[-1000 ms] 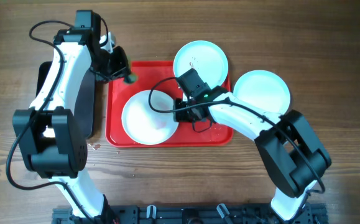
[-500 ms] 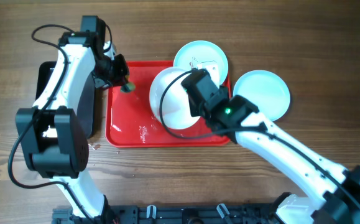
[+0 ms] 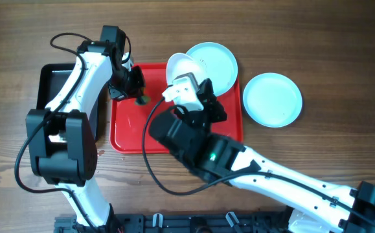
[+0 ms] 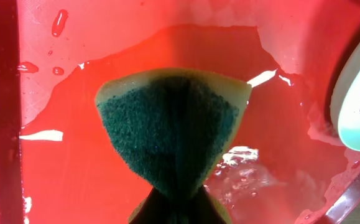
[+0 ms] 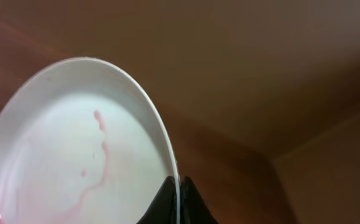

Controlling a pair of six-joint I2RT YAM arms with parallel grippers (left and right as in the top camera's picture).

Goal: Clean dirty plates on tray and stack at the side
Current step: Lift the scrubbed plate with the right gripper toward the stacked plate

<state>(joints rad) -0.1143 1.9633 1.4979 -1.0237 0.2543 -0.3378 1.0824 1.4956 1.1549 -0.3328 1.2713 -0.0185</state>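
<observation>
Plate [image 5: 74, 143] has just risen off the tray [image 3: 125, 133], rim pinched in the right fingers [image 5: 192, 205]; left fingers [image 4: 167, 216] clamp the sponge [image 4: 170, 124] above the tray, so scrubbing likely follows.

Overhead straight down, both wrists close-up, left shares tray [image 3: 127, 128]

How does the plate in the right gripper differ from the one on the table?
The held plate is raised and tilted, gripped by its rim; the table plate lies flat on wood. The held plate has pink streaks; the table plate looks clean. Both are round, pale.
</observation>
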